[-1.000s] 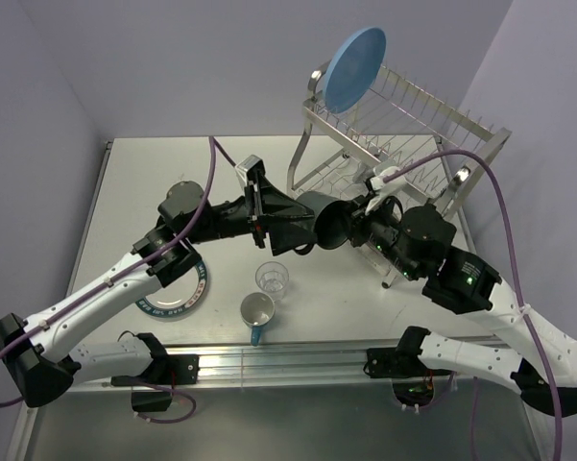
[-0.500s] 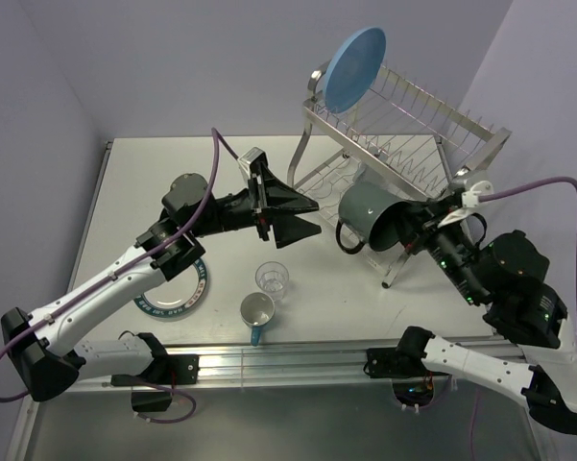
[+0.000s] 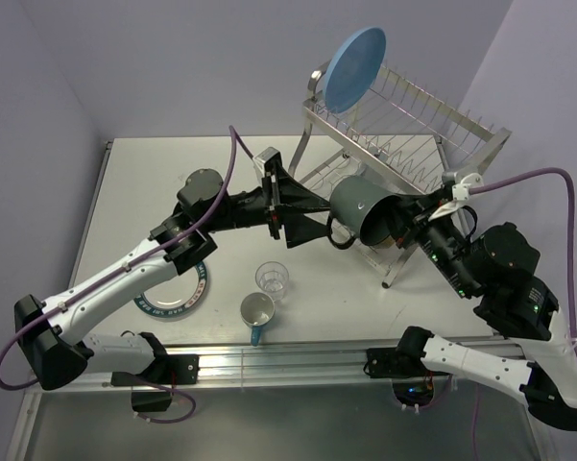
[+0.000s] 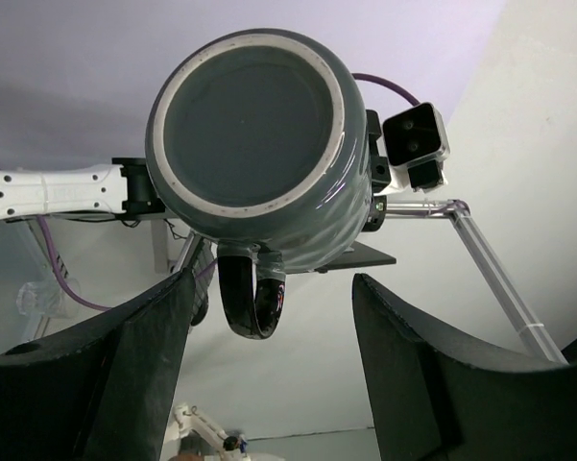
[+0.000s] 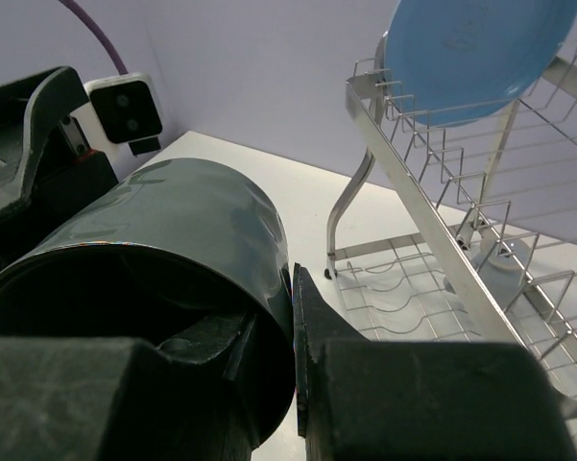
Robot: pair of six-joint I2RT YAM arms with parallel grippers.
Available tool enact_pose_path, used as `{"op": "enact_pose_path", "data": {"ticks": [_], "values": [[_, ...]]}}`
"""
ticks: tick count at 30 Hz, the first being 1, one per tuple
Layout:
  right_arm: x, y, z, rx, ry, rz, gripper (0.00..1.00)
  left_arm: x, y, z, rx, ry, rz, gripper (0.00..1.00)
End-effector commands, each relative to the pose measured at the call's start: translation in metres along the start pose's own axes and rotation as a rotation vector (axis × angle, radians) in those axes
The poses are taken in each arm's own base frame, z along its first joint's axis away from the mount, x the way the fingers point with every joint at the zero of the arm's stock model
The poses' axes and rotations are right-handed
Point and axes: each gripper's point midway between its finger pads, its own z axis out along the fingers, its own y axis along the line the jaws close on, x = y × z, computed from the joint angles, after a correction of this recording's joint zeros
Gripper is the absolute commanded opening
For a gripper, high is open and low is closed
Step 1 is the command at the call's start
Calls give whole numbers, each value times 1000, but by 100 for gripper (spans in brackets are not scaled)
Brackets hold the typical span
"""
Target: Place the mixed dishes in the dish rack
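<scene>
My right gripper point(image 3: 397, 223) is shut on the rim of the dark mug point(image 3: 362, 211), one finger inside and one outside point(image 5: 317, 317). It holds the mug point(image 5: 163, 250) on its side in the air in front of the dish rack point(image 3: 413, 134). My left gripper point(image 3: 321, 217) is open and empty, its tips just left of the mug's base point(image 4: 250, 125) and handle point(image 4: 252, 300). The large light-blue plate point(image 3: 355, 67) stands in the rack's top tier. The white plate with a teal rim point(image 3: 178, 293) lies under my left arm. The black bowl is out of view.
A clear glass point(image 3: 272, 279) and a white-and-blue mug point(image 3: 257, 310) stand near the table's front edge. A pale item point(image 5: 504, 264) sits in the rack's lower tier. The rack's slanted leg point(image 5: 350, 206) is close to the right of the held mug.
One second ago the mug sat between both grippers. The right gripper has carried it away to the right, then a little back. The left gripper is open and has followed rightwards.
</scene>
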Motion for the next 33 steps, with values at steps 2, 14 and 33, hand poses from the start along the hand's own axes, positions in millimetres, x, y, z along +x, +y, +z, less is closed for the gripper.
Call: {"op": "enact_pose_path", "data": {"ticks": [2, 14, 33], "values": [[-47, 8, 3, -29, -168, 86, 0, 18, -29, -3, 101, 59, 28, 73], [-39, 17, 16, -45, -170, 84, 0, 30, -38, 6, 181, 107, -2, 70], [-27, 16, 16, -40, -161, 105, 0, 37, -49, 3, 312, 123, 18, 39]]}}
